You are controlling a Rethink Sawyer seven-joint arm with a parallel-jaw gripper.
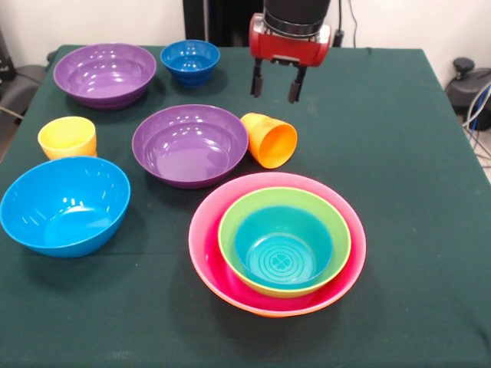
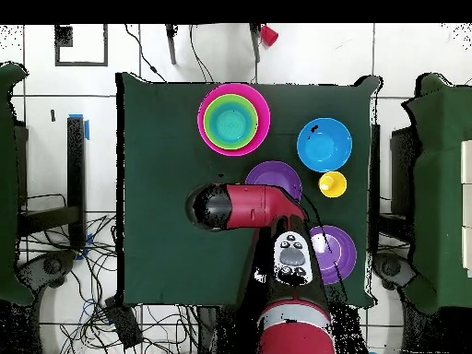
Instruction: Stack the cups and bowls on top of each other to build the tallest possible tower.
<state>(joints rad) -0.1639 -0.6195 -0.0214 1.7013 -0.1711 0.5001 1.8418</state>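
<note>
— Front view first: how do the jaws (image 1: 277, 81) stand?
— Parted, holding nothing, hanging above the far middle of the surface (image 1: 414, 153). The orange cup (image 1: 270, 139) lies on its side just near of them, mouth turned toward the camera, and it touches the near purple bowl (image 1: 190, 145) at that bowl's right rim.
— And the other small pieces?
— The dark blue bowl (image 1: 190, 60) sits far, left of the jaws, beside the far purple bowl (image 1: 105, 73). The yellow cup (image 1: 67, 137) stands upright at the left, just beyond the light blue bowl (image 1: 64, 204).
— Where is the tower (image 1: 278, 242)?
— Near, right of centre: teal bowl (image 1: 282, 245) in green bowl (image 1: 337, 230), in pink bowl (image 1: 207, 253), with an orange rim showing beneath. Overhead, the arm (image 2: 241, 206) covers the middle of the surface; the tower (image 2: 234, 118) lies at the far edge from the base.
</note>
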